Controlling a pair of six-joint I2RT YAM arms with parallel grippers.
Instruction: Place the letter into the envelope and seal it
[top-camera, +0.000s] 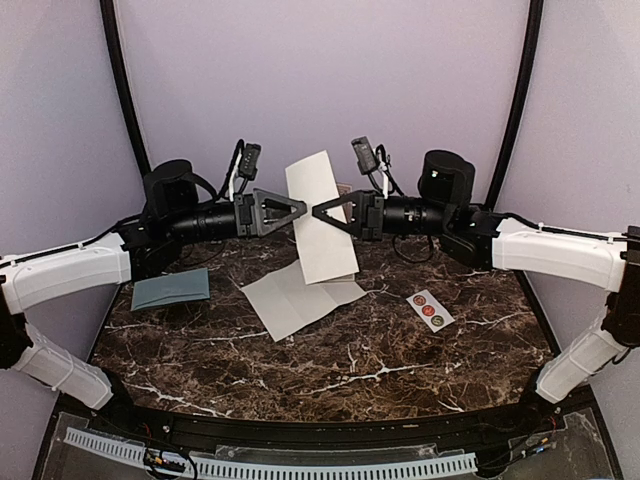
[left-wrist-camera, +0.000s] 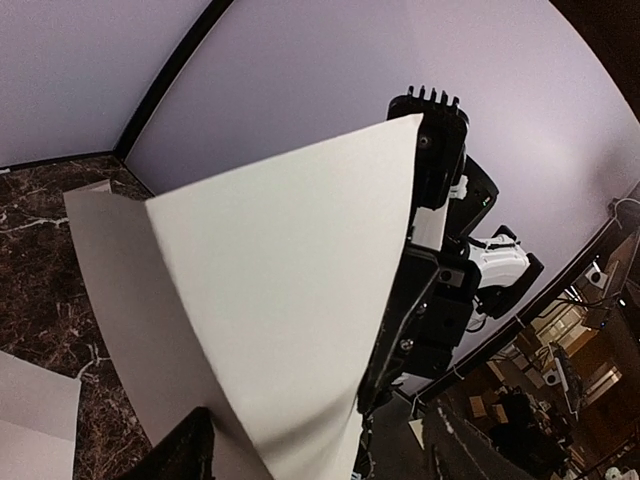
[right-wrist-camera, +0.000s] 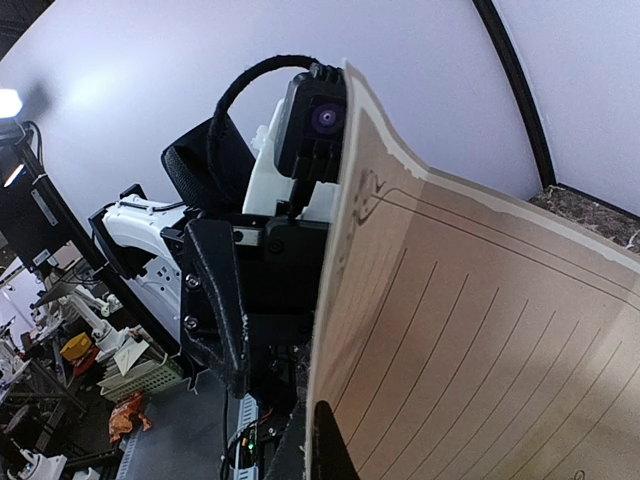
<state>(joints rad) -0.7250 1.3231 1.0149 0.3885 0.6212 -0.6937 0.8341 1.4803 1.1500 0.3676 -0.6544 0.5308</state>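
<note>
We must square the edges before creasing the letter, pinched by the right hand right of the envelope; the left hand we cannot tell.

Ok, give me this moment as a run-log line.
letter: raised at centre, between both tools | right tool: shut on letter | left tool: at letter, grip unclear | envelope: lying apart, left, without letter

upright letter blocks the centre, envelope left, stickers right, near tabletop free
</note>
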